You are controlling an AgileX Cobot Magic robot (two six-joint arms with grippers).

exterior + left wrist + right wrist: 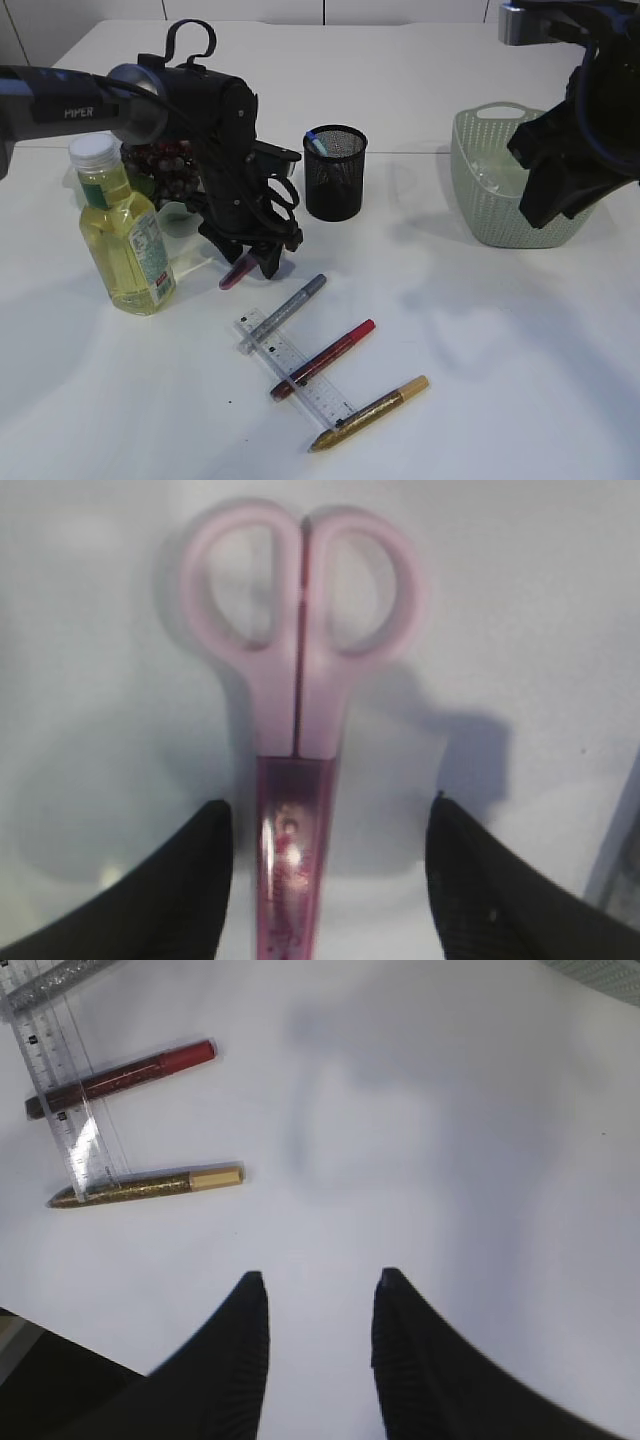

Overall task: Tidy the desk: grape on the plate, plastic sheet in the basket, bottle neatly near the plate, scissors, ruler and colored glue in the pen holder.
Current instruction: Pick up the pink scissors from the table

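Left hand (325, 880) down over the pink scissors (298, 720), fingers apart, straddling the translucent blade cover; no contact visible yet. Scissors flat on the bench (480, 350), left of centre, near side of the mesh pen holder (335, 172). Best to centre on the cover, drop until both pads flank it evenly, close firmly — cover looks slick, likely to pivot if gripped off-centre. Then lift clear and enter the holder tip down. Right hand (318, 1345) parked high by the basket (505, 180), fingers apart, empty. Ruler (293, 366) and three glitter glue pens (322, 359) lying near centre, not yet sorted. Bottle (120, 230) and grapes (165, 165) far left.
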